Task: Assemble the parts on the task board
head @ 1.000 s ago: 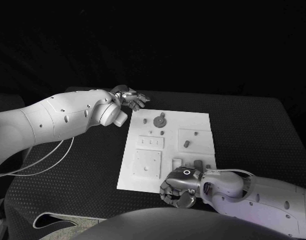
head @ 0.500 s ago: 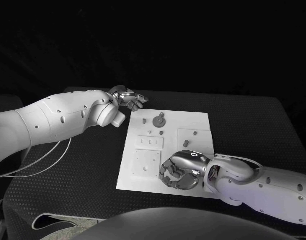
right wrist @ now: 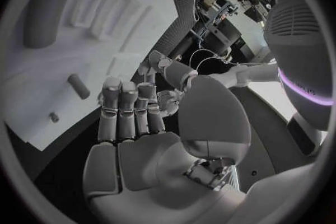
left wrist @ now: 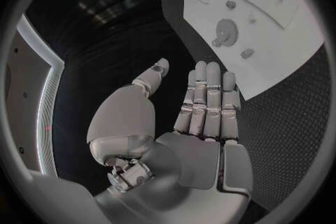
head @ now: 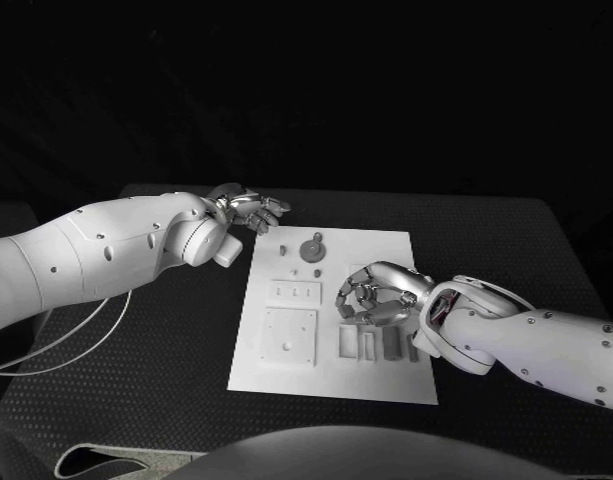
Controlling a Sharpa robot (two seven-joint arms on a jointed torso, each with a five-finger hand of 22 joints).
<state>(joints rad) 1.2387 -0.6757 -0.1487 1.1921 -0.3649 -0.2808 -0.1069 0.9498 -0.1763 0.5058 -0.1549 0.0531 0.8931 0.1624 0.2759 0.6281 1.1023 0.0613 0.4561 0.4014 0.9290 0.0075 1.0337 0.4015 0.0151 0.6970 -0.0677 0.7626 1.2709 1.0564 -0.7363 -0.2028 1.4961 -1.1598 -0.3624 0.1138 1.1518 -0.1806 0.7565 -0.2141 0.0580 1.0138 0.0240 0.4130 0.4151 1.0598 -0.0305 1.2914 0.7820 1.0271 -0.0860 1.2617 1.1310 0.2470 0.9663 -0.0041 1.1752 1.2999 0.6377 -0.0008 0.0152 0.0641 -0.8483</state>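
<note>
The task board [head: 285, 375] lies mid-tabletop [head: 148, 380] with its parts [head: 315, 246] on it. The right hand [head: 375, 297] hovers over its middle — fingers curled, empty. The left hand [head: 247, 207] — released, fingers straight — sits beside its far corner.

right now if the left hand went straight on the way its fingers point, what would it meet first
Probably the far left corner of the white task board. The silver left hand is flat and open; past the corner lies the round grey gear part. Height is unclear.
</note>
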